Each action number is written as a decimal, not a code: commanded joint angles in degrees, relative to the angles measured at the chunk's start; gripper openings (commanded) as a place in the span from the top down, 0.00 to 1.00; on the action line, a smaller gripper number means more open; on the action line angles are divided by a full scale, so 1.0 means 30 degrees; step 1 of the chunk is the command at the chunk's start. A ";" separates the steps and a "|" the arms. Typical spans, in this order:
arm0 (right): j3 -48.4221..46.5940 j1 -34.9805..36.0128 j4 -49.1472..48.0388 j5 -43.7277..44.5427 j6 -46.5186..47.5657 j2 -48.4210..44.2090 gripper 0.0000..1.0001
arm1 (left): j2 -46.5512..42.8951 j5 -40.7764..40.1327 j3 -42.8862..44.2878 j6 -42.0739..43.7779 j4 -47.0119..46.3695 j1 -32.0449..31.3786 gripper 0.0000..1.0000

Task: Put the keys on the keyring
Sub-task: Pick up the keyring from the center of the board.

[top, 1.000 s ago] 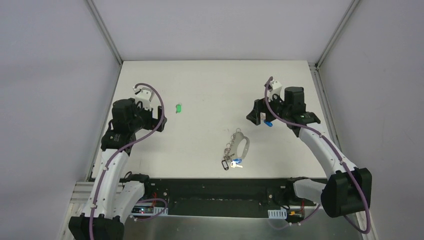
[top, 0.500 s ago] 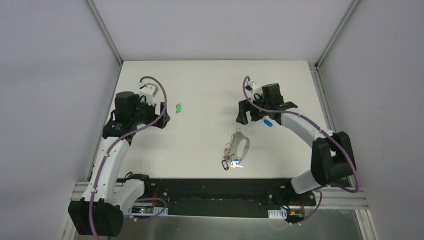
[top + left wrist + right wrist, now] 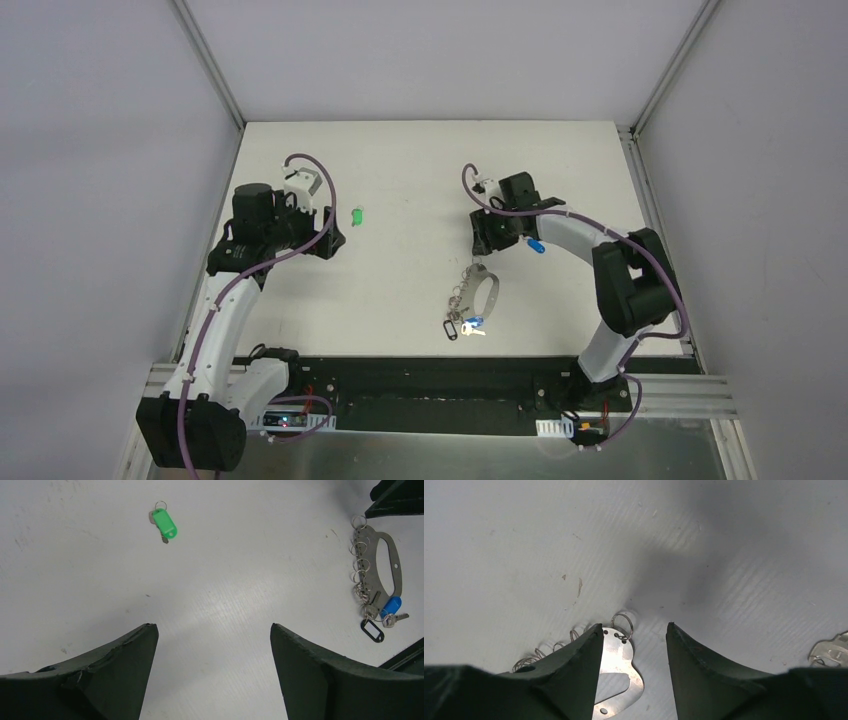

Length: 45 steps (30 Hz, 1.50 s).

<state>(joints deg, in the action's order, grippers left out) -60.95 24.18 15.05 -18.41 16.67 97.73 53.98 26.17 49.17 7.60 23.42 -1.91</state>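
Observation:
A green-headed key (image 3: 358,215) lies at the left of the white table; it also shows in the left wrist view (image 3: 164,522). My left gripper (image 3: 334,233) is open and empty, near it on its left (image 3: 212,627). A blue-headed key (image 3: 535,245) lies loose just right of my right gripper (image 3: 482,250). The keyring (image 3: 487,290) lies mid-table with small rings (image 3: 459,295), a black tag (image 3: 449,329) and another blue-headed key (image 3: 472,323) at its near end. My right gripper (image 3: 634,626) is open, low over the keyring's far end (image 3: 621,662), touching nothing I can see.
The table's far edge and metal frame posts (image 3: 212,60) border the work area. The black rail (image 3: 440,380) with the arm bases runs along the near edge. The keyring also shows at the right of the left wrist view (image 3: 387,567).
My right gripper has swung left, away from the loose blue-headed key, and now sits over the keyring's far end. My left gripper has shifted slightly right toward the green-headed key.

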 commanded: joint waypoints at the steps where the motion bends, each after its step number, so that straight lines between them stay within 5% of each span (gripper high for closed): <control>1: -0.0982 0.0313 0.0893 0.0052 0.0092 0.0811 0.49 | -0.0274 0.0680 -0.0133 -0.0213 -0.0160 -0.0167 0.15; 14: -0.1129 0.0444 0.1537 -0.1389 -0.0002 0.1787 0.61 | -0.0466 0.0906 -0.0304 -0.0249 -0.0277 -0.0220 0.16; 33: -0.2054 0.0438 0.1955 -0.1530 0.0253 0.1481 1.00 | -0.0428 0.0860 -0.0398 0.0107 -0.0252 -0.0311 0.17; 45: -0.2588 0.0434 0.2196 -0.4818 0.2662 -0.1033 1.00 | 0.1356 -0.0271 0.1985 0.1812 0.1390 -0.2470 0.17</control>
<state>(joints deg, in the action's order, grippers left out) -66.11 25.21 20.84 -25.78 20.58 101.38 56.18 26.28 49.65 10.11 25.41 -6.31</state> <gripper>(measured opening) 0.009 0.825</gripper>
